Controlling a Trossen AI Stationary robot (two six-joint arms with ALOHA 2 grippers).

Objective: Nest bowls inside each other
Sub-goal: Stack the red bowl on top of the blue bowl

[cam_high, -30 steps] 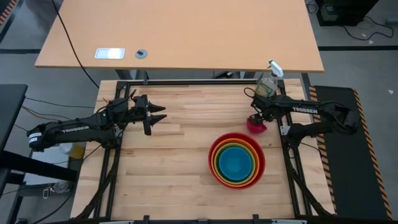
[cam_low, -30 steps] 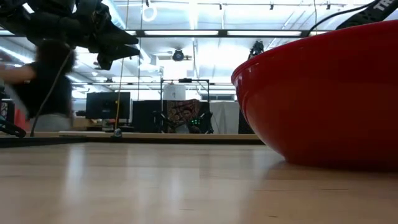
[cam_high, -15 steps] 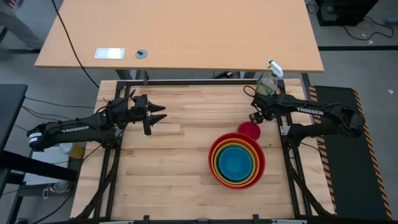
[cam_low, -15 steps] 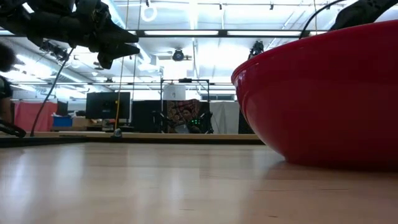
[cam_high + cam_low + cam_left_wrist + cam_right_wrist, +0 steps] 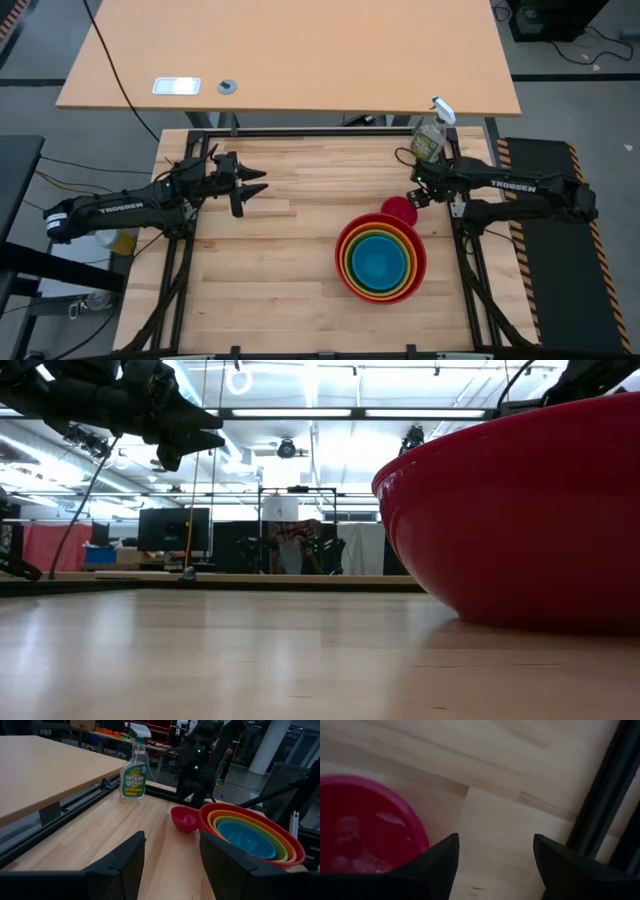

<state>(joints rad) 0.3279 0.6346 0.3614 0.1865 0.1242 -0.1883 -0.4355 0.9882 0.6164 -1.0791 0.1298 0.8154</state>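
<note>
Four bowls sit nested at the right of the table in the high view: red (image 5: 345, 245) outermost, then orange, lime green and blue (image 5: 380, 262). The small magenta-pink bowl (image 5: 399, 210) stands upright on the wood, close against the red bowl's far rim. My right gripper (image 5: 417, 195) hangs open, pointing down, just right of the pink bowl (image 5: 365, 830), with nothing between its fingers (image 5: 495, 850). My left gripper (image 5: 255, 188) waits open and level over the table's left part, facing the bowls (image 5: 250, 837).
A clear spray bottle with greenish liquid (image 5: 430, 135) stands at the table's far right corner, behind my right arm. The black frame rail (image 5: 600, 805) runs along the right edge. Bare wood lies between the two arms and left of the stack.
My right gripper has risen and drawn back toward the table's right edge, off the pink bowl. The pink bowl, earlier partly under the gripper, now rests a little nearer the stack and shows whole.
</note>
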